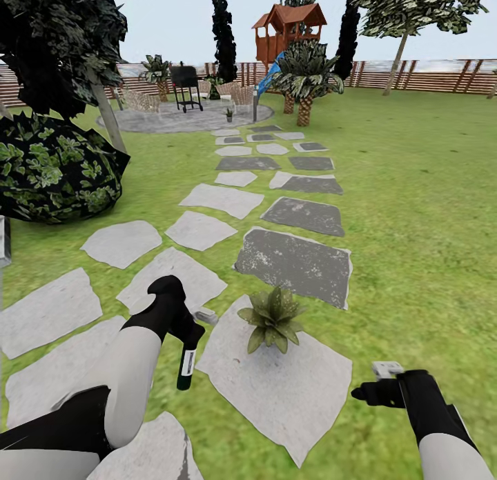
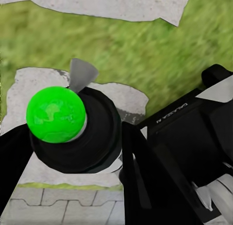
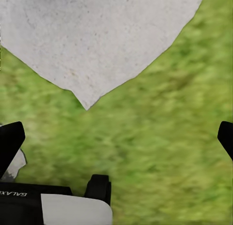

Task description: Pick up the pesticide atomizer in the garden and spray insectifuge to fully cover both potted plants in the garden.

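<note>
A green lawn point(image 1: 414, 211) crossed by irregular grey stepping stones point(image 1: 293, 259) runs toward a round grey gravel patio point(image 1: 183, 118) and a brown slatted wooden fence point(image 1: 428, 76), with a dark round bush point(image 1: 55, 166) at the left. A small low rosette of pointed green leaves, the potted plant point(image 1: 274, 319), sits on the pale stone slab point(image 1: 283, 383) nearest the robot. The left gripper point(image 1: 188, 326) is closed around the slim black pesticide atomizer with white label strip point(image 1: 186, 366), held upright beside the plant on its left, bottle hanging below the gripper and its pale grey spray head point(image 1: 206, 316) directed at the plant. In the left wrist view the bottle's bright green end point(image 2: 56, 113) faces the camera. The right gripper point(image 1: 376, 390) hovers above grass, jaws spread apart, holding nothing, fingers point(image 3: 9, 142) at the frame edges.
</note>
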Controlling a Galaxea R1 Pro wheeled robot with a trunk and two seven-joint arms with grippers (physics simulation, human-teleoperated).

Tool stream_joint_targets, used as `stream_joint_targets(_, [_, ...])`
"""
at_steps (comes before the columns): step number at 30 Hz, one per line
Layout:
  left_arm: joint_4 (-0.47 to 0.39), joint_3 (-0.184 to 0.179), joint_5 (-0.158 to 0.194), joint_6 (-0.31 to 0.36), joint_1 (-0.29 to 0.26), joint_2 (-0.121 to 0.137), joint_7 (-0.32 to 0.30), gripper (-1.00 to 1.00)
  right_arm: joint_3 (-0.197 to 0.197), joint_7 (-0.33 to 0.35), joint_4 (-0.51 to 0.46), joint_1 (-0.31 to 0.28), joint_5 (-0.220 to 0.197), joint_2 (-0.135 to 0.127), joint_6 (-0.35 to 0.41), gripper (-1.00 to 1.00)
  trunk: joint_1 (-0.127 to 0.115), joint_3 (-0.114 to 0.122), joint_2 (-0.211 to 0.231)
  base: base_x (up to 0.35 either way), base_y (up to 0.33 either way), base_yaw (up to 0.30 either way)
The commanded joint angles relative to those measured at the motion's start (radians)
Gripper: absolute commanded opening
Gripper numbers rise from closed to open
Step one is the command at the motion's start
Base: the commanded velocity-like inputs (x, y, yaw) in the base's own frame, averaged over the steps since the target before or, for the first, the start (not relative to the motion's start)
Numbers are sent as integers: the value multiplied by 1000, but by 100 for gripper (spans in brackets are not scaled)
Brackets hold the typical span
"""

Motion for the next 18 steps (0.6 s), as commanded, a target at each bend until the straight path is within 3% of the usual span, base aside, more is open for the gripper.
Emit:
stream_joint_targets(1, [-1, 7, -10, 10, -1, -2, -9, -100, 0, 11, -3, -1, 11, 4, 0, 100, 0, -1, -1, 0, 0, 0])
stream_joint_targets(4, [0, 7, -8, -16, 0, -2, -12, -100, 34, 15, -30, -1, 10, 10, 0, 100, 0, -1, -1, 0, 0, 0])
stream_joint_targets(6, [1, 8, -8, -94, 0, -2, -14, -100, 81, 19, -73, -1, 10, 11, 0, 100, 0, -1, -1, 0, 0, 0])
stream_joint_targets(7, [2, 9, -7, -167, -1, 8, -14, -100, 118, 44, -91, -1, 9, 10, 0, 100, 0, -1, -1, 0, 0, 0])
stream_joint_targets(9, [3, 10, -7, -271, 1, 16, -15, -100, 158, 159, -104, -4, 10, 9, 0, 100, 0, -1, -1, 0, 0, 0])
stream_joint_targets(13, [21, 10, 3, -395, 5, 17, -13, -100, 179, 387, -163, -16, 10, 3, 0, 100, 0, -1, -1, 0, 0, 0])
stream_joint_targets(14, [35, 9, 19, -422, 6, 16, -12, -100, 180, 431, -207, -16, 11, 2, 0, 100, 0, -1, -1, 0, 0, 0])
stream_joint_targets(15, [62, 9, 61, -464, 6, 13, -8, -100, 182, 501, -276, -17, 11, 0, 0, 100, 0, -1, -1, 0, 0, 0])
stream_joint_targets(18, [105, 7, 164, -549, 6, 10, 6, -100, 204, 674, -352, -18, 12, -2, 0, 100, 0, -1, -1, 0, 0, 0])
